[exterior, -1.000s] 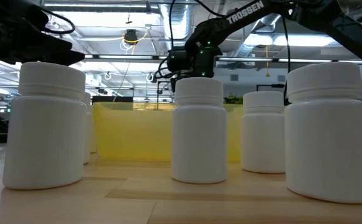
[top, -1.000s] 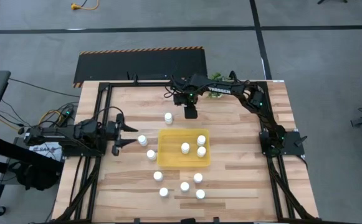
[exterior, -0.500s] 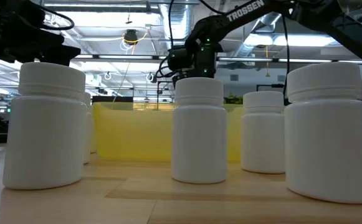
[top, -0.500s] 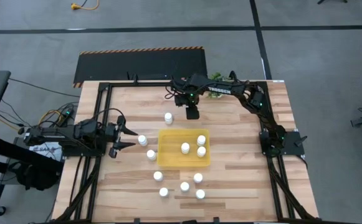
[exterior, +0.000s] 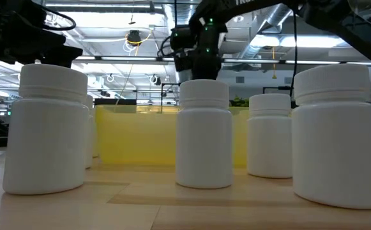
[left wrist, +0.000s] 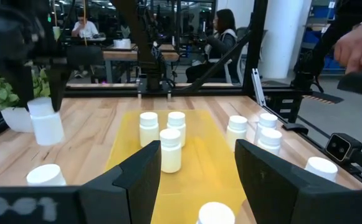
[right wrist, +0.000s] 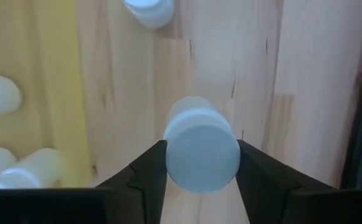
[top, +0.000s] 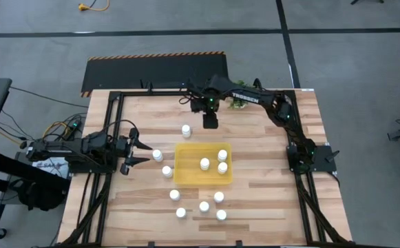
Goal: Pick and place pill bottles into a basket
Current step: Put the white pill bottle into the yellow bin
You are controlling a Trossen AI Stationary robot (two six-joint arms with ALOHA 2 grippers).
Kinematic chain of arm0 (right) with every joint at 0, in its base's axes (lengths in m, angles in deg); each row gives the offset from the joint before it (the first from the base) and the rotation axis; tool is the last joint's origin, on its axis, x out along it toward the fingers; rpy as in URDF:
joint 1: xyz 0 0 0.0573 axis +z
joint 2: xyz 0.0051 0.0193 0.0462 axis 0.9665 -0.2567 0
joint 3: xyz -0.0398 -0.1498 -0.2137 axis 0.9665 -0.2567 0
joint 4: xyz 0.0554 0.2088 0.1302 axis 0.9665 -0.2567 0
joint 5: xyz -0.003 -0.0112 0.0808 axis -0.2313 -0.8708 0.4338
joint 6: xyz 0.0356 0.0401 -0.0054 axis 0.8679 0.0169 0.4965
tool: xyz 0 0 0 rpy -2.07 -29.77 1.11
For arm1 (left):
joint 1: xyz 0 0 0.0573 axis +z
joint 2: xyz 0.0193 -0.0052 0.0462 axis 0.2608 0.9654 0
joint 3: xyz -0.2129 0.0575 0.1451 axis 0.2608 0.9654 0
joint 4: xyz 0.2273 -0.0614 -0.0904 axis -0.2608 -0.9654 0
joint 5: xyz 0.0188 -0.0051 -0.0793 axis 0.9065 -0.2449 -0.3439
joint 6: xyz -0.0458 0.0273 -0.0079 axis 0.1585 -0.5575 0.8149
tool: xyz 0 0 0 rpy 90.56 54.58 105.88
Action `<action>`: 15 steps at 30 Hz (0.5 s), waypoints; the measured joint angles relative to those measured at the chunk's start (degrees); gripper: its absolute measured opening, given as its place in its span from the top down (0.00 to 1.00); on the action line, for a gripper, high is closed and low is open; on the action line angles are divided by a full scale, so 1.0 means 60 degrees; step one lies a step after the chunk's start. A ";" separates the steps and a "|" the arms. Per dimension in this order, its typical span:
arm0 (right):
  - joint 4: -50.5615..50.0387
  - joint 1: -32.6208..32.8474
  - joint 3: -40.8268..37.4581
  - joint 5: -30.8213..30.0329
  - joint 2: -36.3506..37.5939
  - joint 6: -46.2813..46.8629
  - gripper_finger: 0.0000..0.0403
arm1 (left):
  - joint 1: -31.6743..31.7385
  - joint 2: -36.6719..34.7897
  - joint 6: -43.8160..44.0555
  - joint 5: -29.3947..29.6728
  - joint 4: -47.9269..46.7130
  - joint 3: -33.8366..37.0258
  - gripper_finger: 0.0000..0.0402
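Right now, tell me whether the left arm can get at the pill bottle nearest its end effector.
Probably yes. The open left end effector points at that pill bottle, which stands upright just ahead with only bare table between. The right end effector works far off, beyond the yellow tray.

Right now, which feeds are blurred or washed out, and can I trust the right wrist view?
Right wrist view: the held pill bottle between the fingers is soft, too near the lens.
Left wrist view: its own fingers blur; tray sharp.
Low view: ceiling lights glare.
High view: even light.
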 joint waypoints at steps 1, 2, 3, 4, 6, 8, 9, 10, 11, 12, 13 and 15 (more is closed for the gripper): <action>-0.0133 0.0051 0.0177 0.0003 0.0000 0.0048 0.62 | 0.0000 0.0004 0.0007 0.0000 0.0000 0.0000 0.52; -0.0258 0.0108 0.0337 0.0004 0.0000 0.0100 0.63 | 0.0000 0.0001 0.0010 0.0000 0.0000 -0.0004 0.52; -0.0401 0.0167 0.0489 0.0002 0.0000 0.0131 0.63 | 0.0000 0.0001 0.0011 -0.0014 0.0000 -0.0004 0.52; -0.0534 0.0234 0.0620 0.0000 0.0000 0.0173 0.63 | 0.0000 0.0002 0.0016 -0.0049 0.0000 -0.0004 0.52; -0.0665 0.0381 0.0847 -0.0004 0.0000 0.0308 0.63 | 0.0000 0.0000 0.0027 -0.0076 0.0000 -0.0007 0.52; -0.0908 0.0546 0.1008 0.0000 0.0000 0.0429 0.62 | 0.0000 0.0003 0.0082 -0.0078 0.0000 -0.0007 0.52; -0.1032 0.0631 0.1067 0.0000 0.0000 0.0473 0.62 | 0.0000 0.0000 0.0113 -0.0080 0.0000 -0.0007 0.52; -0.1108 0.0722 0.1107 0.0000 0.0000 0.0541 0.61 | 0.0000 0.0000 0.0116 -0.0085 0.0000 -0.0007 0.52; -0.1205 0.0818 0.1134 0.0000 0.0000 0.0596 0.61 | 0.0000 0.0000 0.0120 -0.0148 0.0000 -0.0007 0.52; -0.1334 0.0918 0.1152 0.0000 0.0000 0.0624 0.61 | 0.0000 0.0003 0.0120 -0.0238 0.0000 -0.0010 0.52; -0.1433 0.1023 0.1166 0.0000 0.0000 0.0643 0.62 | 0.0000 0.0000 0.0123 -0.0300 0.0000 -0.0011 0.52; -0.1478 0.1252 0.1172 0.0003 0.0000 0.0728 0.63 | 0.0000 0.0001 0.0131 -0.0434 0.0000 -0.0011 0.52</action>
